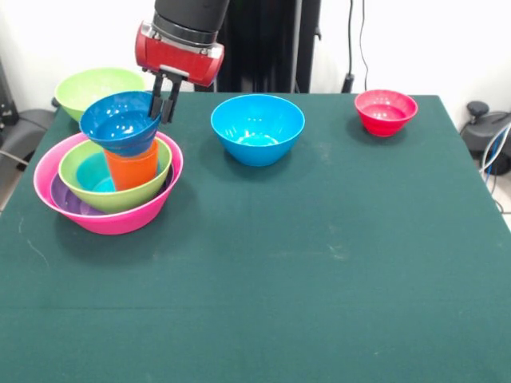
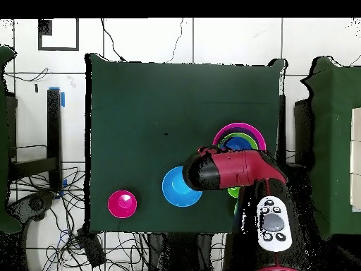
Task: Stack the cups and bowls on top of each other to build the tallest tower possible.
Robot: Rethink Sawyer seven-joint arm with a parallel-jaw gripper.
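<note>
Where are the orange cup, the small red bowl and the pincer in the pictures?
orange cup [image 1: 132, 171]: front view, on its side wall below the dark blue bowl.
small red bowl [image 1: 386, 112]: front view, on its inner wall.
pincer [image 1: 164, 101]: front view, between its black fingertips at the dark blue bowl's rim.

Bright, even light from above; soft shadows under the bowls on the dark green cloth-covered surface [image 1: 319, 263]; glossy glare inside the blue plastic bowl [image 1: 257, 128].
</note>
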